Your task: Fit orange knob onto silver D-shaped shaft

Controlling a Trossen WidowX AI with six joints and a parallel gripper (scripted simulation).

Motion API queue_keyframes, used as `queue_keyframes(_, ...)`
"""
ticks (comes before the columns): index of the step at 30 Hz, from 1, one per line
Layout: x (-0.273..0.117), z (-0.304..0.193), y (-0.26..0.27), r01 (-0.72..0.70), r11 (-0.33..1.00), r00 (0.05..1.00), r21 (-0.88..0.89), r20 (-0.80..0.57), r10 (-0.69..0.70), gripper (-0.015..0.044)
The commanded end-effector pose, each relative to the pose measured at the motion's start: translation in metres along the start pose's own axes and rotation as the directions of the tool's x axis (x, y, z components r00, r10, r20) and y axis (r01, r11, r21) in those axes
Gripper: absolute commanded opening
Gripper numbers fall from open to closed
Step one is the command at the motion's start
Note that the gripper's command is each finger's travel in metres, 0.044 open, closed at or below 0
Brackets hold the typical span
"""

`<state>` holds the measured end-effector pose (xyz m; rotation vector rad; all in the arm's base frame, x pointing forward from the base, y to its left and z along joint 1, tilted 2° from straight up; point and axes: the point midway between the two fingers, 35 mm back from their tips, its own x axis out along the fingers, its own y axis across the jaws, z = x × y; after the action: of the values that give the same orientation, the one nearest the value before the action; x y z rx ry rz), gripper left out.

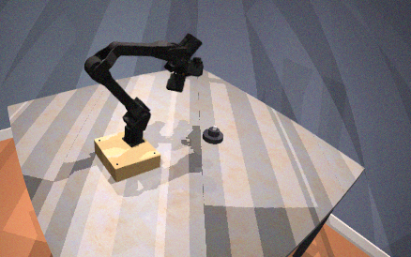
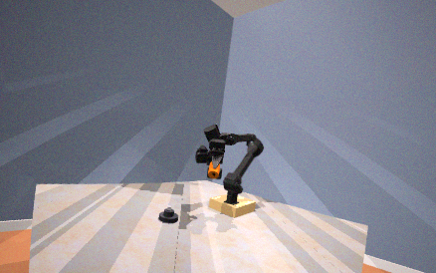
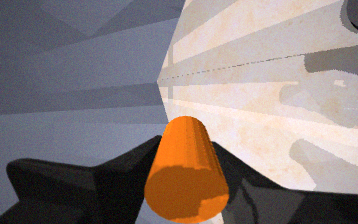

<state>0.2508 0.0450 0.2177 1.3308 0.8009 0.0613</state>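
The orange knob [image 2: 214, 170] [image 3: 186, 150] is held high above the table, behind the pedestal in the exterior view. My gripper [image 1: 175, 83] [image 3: 185, 143] is shut on it, with one finger on each side in the wrist view. In the exterior view a dark spot that looks like the hole shows on the knob's tilted end; its flat side cannot be made out. The top view hides the knob behind the gripper. The round dark pedestal [image 1: 213, 137] [image 2: 168, 218] stands on the table, well away from the knob. The small silver shaft [image 1: 214, 128] shows on top; its flat side is too small to tell.
The arm's wooden base block [image 1: 127, 157] [image 2: 234, 206] stands on the striped-looking table [image 1: 263, 188] [image 2: 124, 249]. Part of the pedestal [image 3: 353, 14] shows at the wrist view's top right corner. The table's far corner lies beneath the gripper in the top view. Arm shadows fall beside the pedestal.
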Motion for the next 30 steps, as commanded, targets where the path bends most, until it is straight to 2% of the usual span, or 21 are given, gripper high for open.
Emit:
queue_keyframes(1, 0.000, 0.000, 0.001, -0.009, 1.000, 1.000, -0.005, 0.002, 0.009, 0.0000)
queue_keyframes(6, 0.003, 0.000, -0.002, 0.022, 1.000, 1.000, -0.010, 0.004, -0.022, 0.0000)
queue_keyframes(14, 0.016, 0.000, -0.013, 0.223, 0.975, 0.975, -0.008, 0.006, -0.223, 0.0000)
queue_keyframes(30, 0.039, 0.000, -0.032, 0.546, 0.838, 0.838, -0.003, 0.007, -0.546, 0.0000)
